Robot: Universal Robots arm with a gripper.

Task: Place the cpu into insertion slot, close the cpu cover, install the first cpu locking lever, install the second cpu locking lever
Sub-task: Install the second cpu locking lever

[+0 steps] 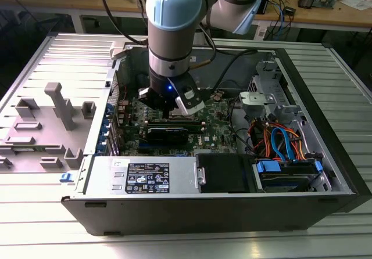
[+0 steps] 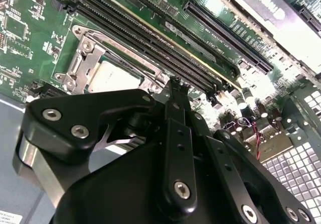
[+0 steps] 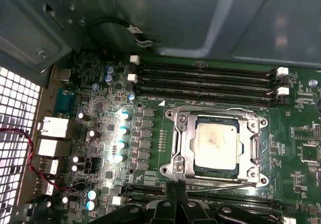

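First wrist view: chip (image 3: 216, 142) seated under the closed cover (image 3: 216, 144); the narrowed, seemingly empty pincer (image 3: 176, 200) sits at the lever (image 3: 220, 187) along the socket's near edge.

You have one cpu (image 3: 216, 142) under one cpu cover (image 3: 181, 139) in one insertion slot (image 3: 175, 170) — just past the one gripper (image 3: 176, 200). Beyond the socket from the gripper run four memory slots (image 3: 205, 81) — with four white latch tabs (image 3: 134, 60) showing.
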